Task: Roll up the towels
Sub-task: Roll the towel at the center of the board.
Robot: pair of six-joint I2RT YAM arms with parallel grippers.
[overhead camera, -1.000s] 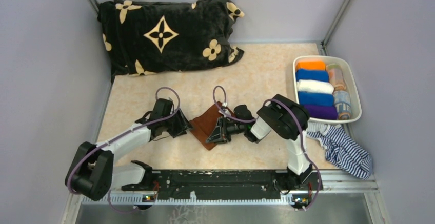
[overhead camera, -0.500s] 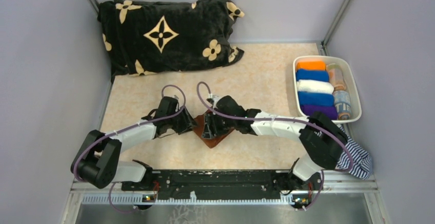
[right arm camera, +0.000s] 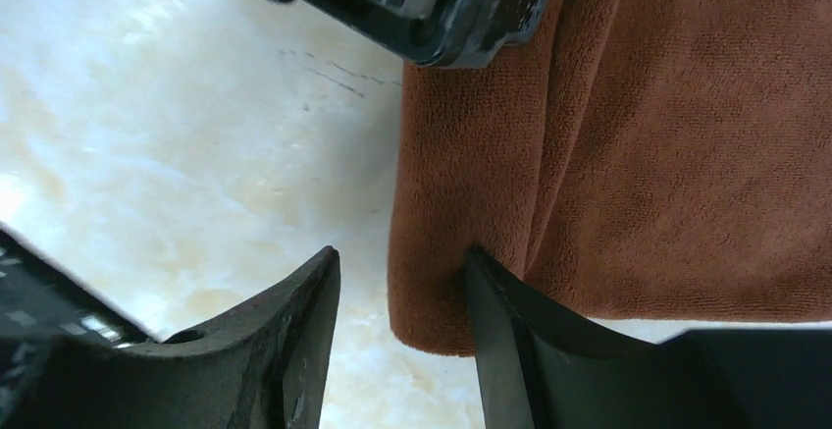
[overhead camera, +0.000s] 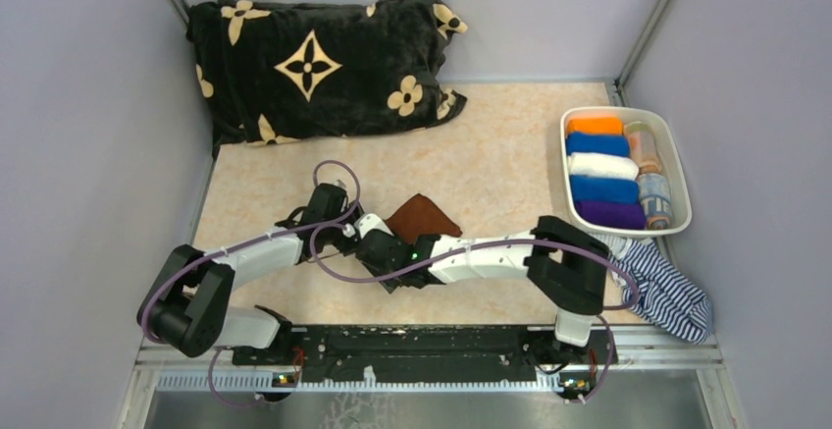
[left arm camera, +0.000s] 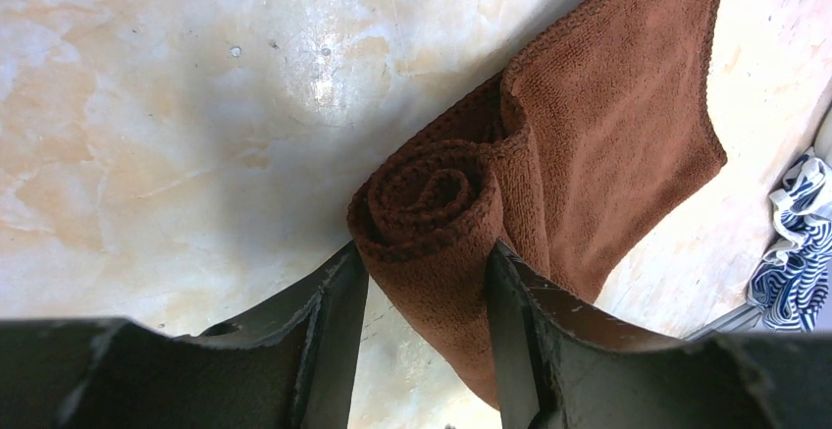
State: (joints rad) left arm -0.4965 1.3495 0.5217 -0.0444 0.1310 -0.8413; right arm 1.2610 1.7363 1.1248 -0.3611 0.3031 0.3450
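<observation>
Left fingers (left arm camera: 332,341) pinch the coiled end of a plain brown terry towel (left arm camera: 608,134) on the beige marbled counter (left arm camera: 147,105); right fingers (right arm camera: 299,350), spread astride its edge, may drag it loose.

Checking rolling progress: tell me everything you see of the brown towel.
The plain brown terry towel is partly rolled: a tight spiral at one side, the rest flat on the beige marbled table. The left gripper clamps the roll's end; the open right gripper straddles its edge at the opposite end.
</observation>
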